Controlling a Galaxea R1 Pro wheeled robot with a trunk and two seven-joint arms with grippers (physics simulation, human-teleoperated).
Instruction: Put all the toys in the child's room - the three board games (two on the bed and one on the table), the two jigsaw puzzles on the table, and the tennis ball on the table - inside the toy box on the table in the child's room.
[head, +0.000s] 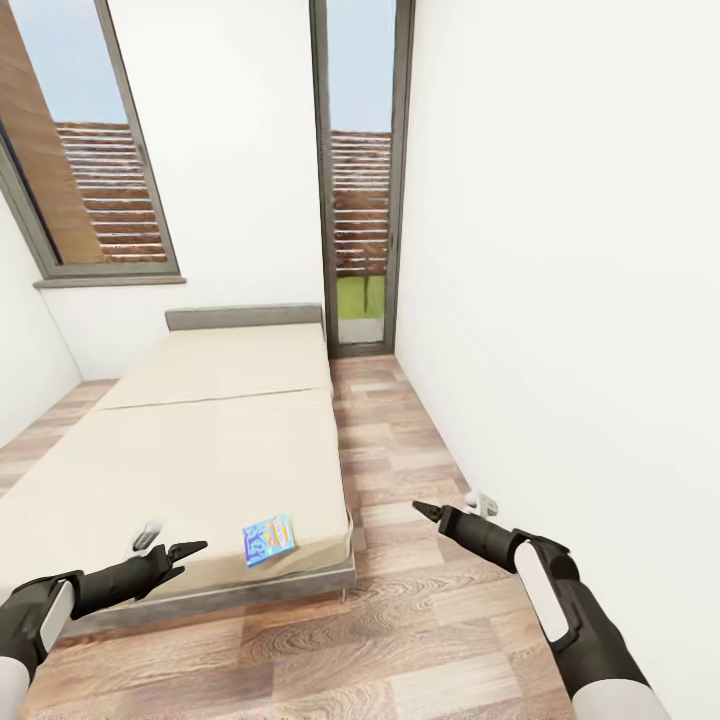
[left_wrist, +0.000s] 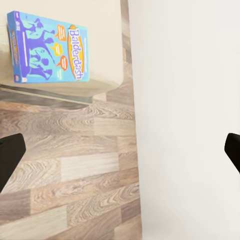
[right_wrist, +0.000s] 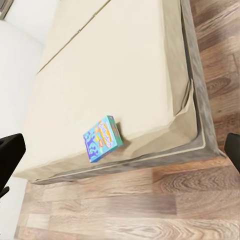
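Board game: a blue box (head: 269, 539) is seen lying flat on the bed (head: 200, 440), near its foot corner, lower centre of the head view; the title "Balderdash" is read at the upper left of the left wrist view (left_wrist: 49, 48).
Left gripper (head: 182, 553): held lower left, over the bed's foot edge, fingers spread, nothing gripped.
Right gripper (head: 428, 512): held lower right above the wood floor (head: 400, 620), fingers spread, empty.
Window (head: 90, 150): seen upper left.

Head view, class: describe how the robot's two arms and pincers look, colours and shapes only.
Both arms are black with white panels along the forearms and white upper sleeves. The left pincer and right pincer are black and taper to slim pointed fingers.
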